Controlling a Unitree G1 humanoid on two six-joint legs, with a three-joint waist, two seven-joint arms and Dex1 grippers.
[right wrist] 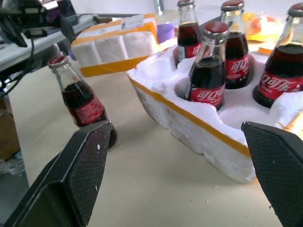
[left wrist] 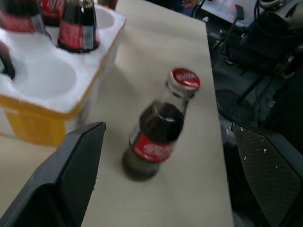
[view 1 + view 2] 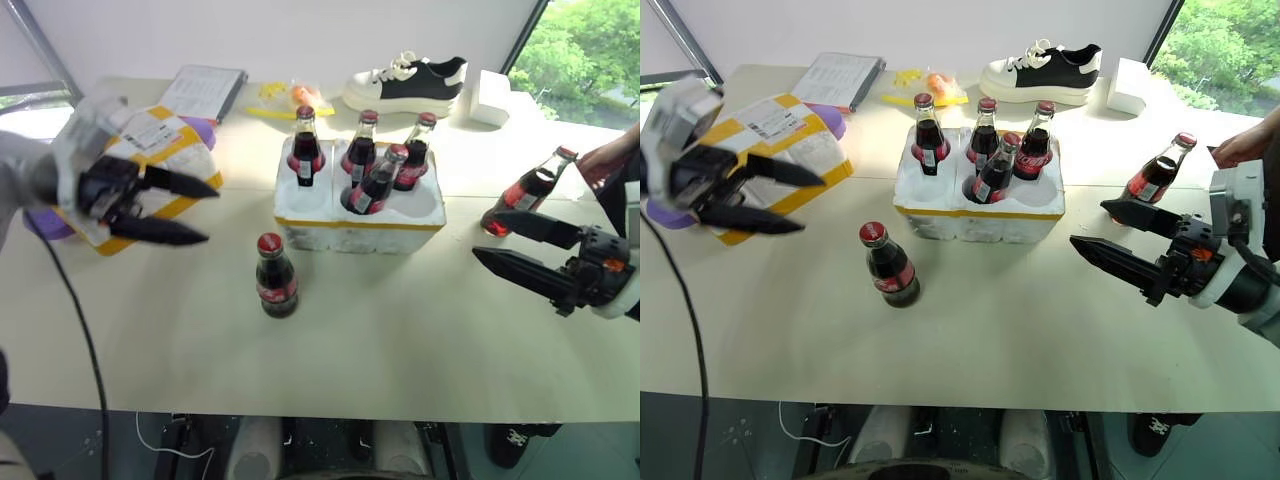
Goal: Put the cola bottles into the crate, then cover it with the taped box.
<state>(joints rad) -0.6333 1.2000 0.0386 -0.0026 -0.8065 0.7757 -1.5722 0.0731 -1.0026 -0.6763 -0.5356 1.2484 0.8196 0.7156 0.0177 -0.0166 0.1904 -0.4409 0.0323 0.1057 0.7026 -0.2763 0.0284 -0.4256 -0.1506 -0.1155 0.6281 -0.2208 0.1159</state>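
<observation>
Noted the low white foam crate with round wells and a yellow tape band, four small red-capped glass cola bottles seated in it. Noted the white foam box wrapped in wide yellow tape left of the crate. Saw the black two-fingered left gripper left of the crate and the right gripper right of it, both spread wide and empty. Judged the loose bottle just in front of the crate easy to topple with an off-centre pinch. Judged the upright bottle right of the crate just as likely to fall and roll.

Partly hidden from my seat

The taped box sits half behind my left gripper; a person's hand runs off the edge.
</observation>
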